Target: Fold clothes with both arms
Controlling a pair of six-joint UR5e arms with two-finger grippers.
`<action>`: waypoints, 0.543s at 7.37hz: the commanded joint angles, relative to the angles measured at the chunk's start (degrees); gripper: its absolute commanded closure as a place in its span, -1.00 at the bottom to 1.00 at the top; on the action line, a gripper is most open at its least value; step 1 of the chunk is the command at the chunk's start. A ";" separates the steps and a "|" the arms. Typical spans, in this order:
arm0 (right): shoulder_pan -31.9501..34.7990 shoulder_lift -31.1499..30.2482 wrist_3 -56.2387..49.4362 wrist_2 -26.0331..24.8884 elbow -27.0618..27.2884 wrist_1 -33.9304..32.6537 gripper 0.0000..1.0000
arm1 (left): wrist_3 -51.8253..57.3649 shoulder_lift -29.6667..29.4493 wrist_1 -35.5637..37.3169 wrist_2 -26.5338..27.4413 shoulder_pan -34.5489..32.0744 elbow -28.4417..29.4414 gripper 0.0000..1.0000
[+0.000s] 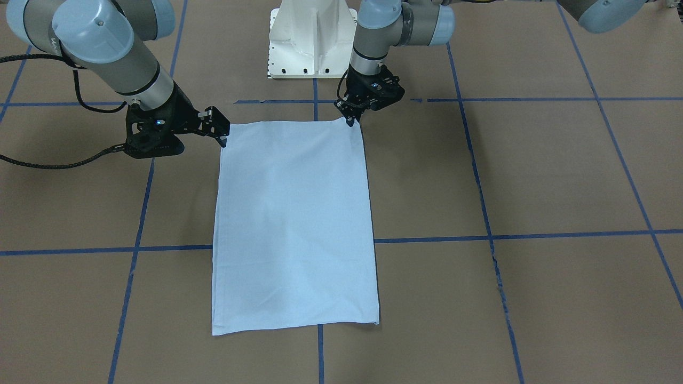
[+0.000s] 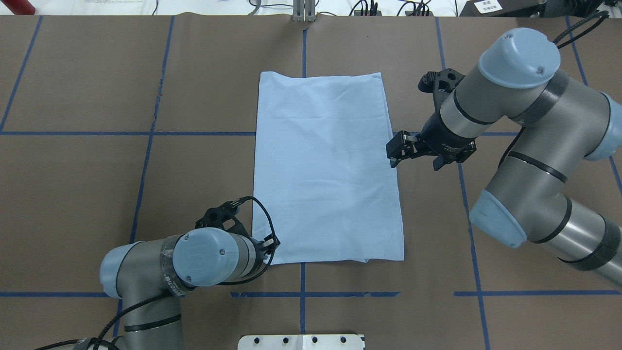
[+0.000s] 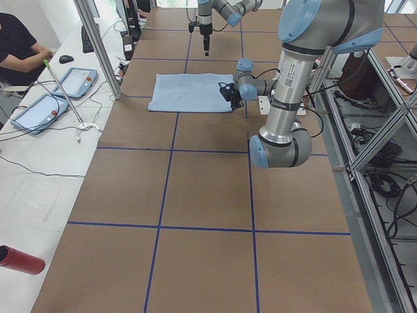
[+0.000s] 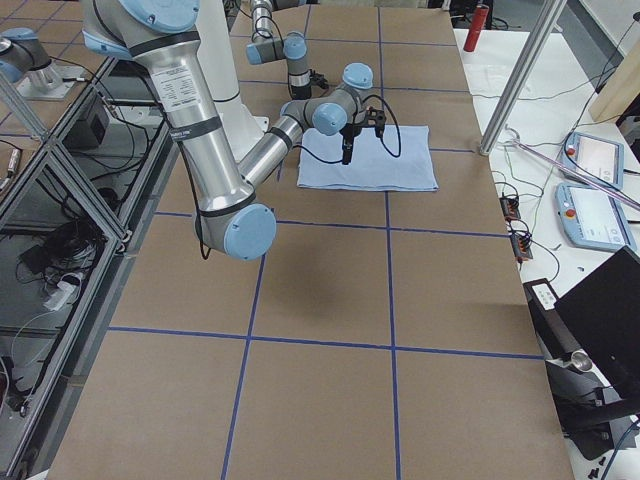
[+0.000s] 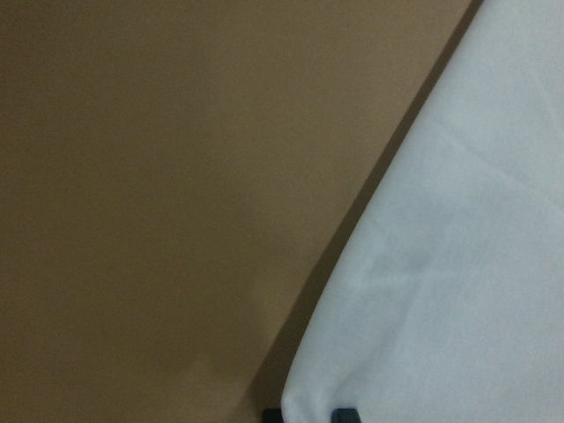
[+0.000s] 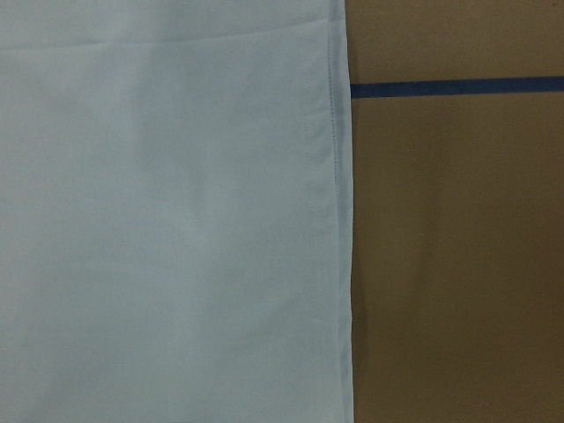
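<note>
The clothes lie flat on the brown table as a pale blue rectangle, folded, with no print showing. My left gripper is down at the corner nearest the robot base, its tips closing on that corner. The left wrist view shows the cloth corner between the two fingertips. My right gripper hovers with its fingers apart just above the long edge on the other side, holding nothing. The right wrist view shows only the hemmed edge and bare table.
The white pedestal base stands just behind the cloth. Blue tape lines grid the brown table. A person, tablets and a red bottle are on the white bench beyond the table's far side.
</note>
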 commanded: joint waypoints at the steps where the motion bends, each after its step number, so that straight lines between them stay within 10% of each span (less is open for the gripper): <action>1: -0.40 -0.01 0.64 -0.07 0.07 0.09 -1.00 | 0.73 0.40 0.08 0.88 -0.06 -0.73 1.00; 4: -5.21 0.51 12.80 -3.04 0.51 0.17 -1.00 | 6.61 0.84 2.70 0.45 0.02 -4.06 1.00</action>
